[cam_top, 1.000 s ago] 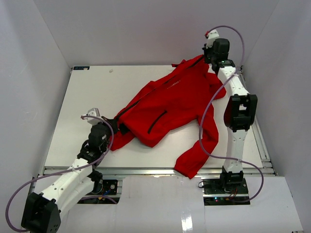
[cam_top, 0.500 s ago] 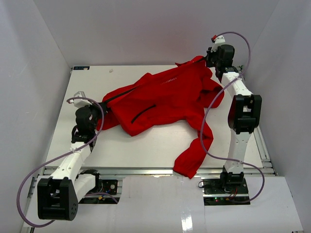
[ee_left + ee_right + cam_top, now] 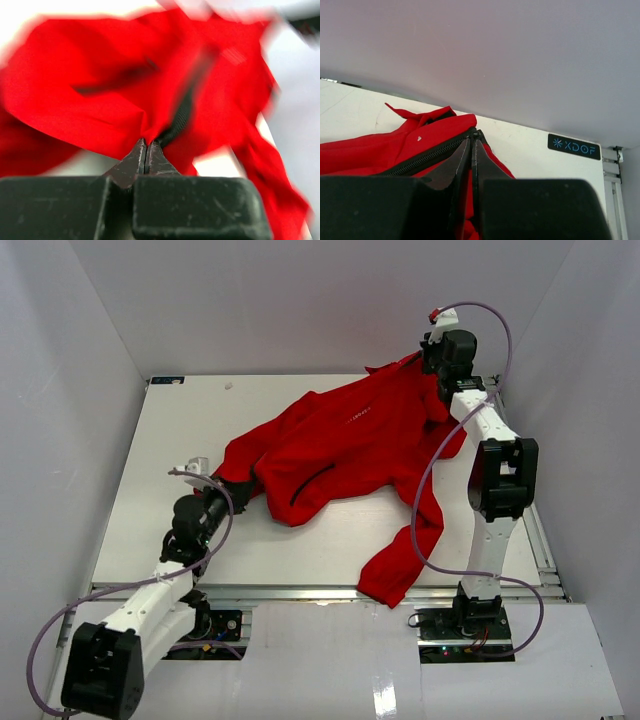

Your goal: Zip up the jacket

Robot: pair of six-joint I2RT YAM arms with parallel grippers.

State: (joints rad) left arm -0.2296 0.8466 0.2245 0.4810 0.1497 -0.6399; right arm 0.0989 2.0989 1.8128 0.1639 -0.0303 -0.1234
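The red jacket (image 3: 350, 440) lies stretched slantwise across the white table (image 3: 170, 440), one sleeve (image 3: 400, 565) trailing toward the near edge. My left gripper (image 3: 243, 490) is shut on the jacket's lower front edge. In the left wrist view its jaws (image 3: 146, 143) pinch red fabric (image 3: 75, 90) right beside the black zipper tape (image 3: 182, 112), and that view is blurred. My right gripper (image 3: 428, 360) is shut on the jacket's top end near the back wall. In the right wrist view its jaws (image 3: 472, 137) clamp the end of the zipper teeth (image 3: 425, 157) by the collar (image 3: 420, 117).
White walls enclose the table on three sides. The right gripper is close to the back wall, near a black XDOF label (image 3: 573, 146). A metal rail (image 3: 540, 530) runs along the table's right edge, and the arm bases stand at the near edge.
My left gripper swung left with the jacket's lower edge, then came back right and nearer. The jacket's lower part shifted with it. The right gripper stayed near the back corner.
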